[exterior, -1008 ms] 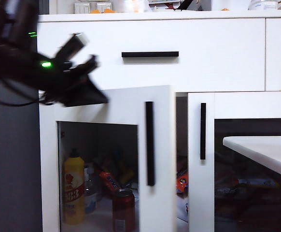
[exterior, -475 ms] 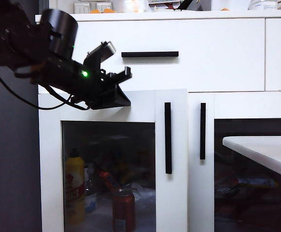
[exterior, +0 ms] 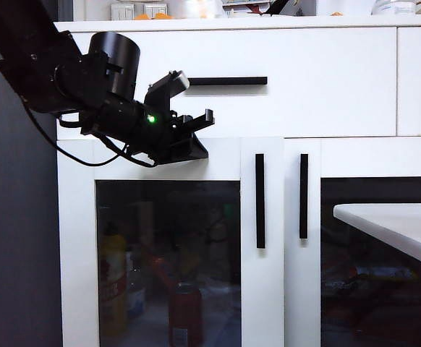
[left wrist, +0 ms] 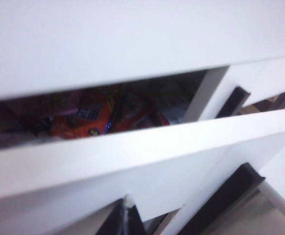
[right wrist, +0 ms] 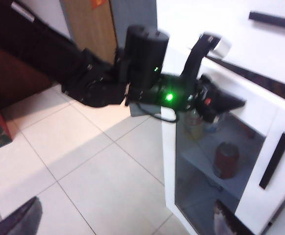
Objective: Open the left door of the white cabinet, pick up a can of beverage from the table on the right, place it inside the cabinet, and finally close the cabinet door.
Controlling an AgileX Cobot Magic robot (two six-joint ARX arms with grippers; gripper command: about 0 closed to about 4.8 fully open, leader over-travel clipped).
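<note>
Left gripper (exterior: 200, 141) tips against left door (exterior: 171, 253)

The exterior view is evenly and brightly lit; the white cabinet (exterior: 326, 79) is near overexposed, while the arm at 10 o'clock is a dark, sharp shape with one green light. The left door (exterior: 171, 253) glass is dim and reflective, so the can (exterior: 186, 314) behind it shows faint and soft. The left wrist view is blown out and blurred; white panels glare, the left gripper (left wrist: 125, 215) at 6 o'clock is out of focus. The right wrist view is soft, with bright floor tiles and the right gripper's fingers (right wrist: 17, 220) blurred at 7 o'clock.
</note>
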